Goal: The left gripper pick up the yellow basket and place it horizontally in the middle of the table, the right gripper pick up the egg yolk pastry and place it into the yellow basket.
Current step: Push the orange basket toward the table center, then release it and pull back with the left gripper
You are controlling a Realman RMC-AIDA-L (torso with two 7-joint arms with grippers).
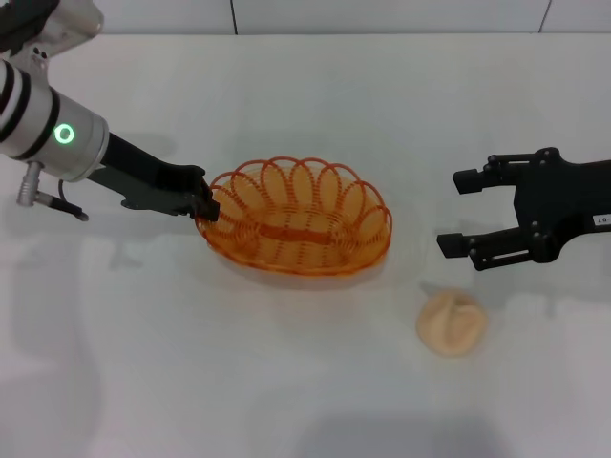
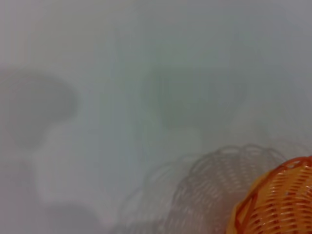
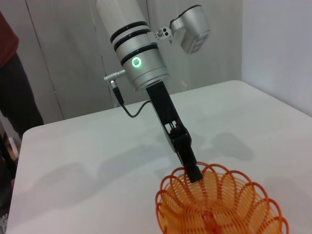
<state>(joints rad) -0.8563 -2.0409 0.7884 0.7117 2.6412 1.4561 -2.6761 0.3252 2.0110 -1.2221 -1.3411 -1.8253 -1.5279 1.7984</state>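
The yellow basket point(image 1: 296, 229) is an oval orange wire basket near the middle of the white table point(image 1: 286, 105). My left gripper point(image 1: 205, 208) is shut on the basket's left rim, also seen in the right wrist view point(image 3: 194, 173), where the basket point(image 3: 219, 204) fills the lower edge. The left wrist view shows part of the basket point(image 2: 278, 204) with its shadow apart from it on the table, so it seems held a little above the surface. The egg yolk pastry point(image 1: 451, 324) lies on the table, front right of the basket. My right gripper point(image 1: 452, 211) is open and empty, right of the basket and behind the pastry.
The table's far edge meets a pale wall point(image 1: 382, 14). In the right wrist view a person in dark clothes point(image 3: 9, 73) stands beyond the table's edge, in front of grey panels.
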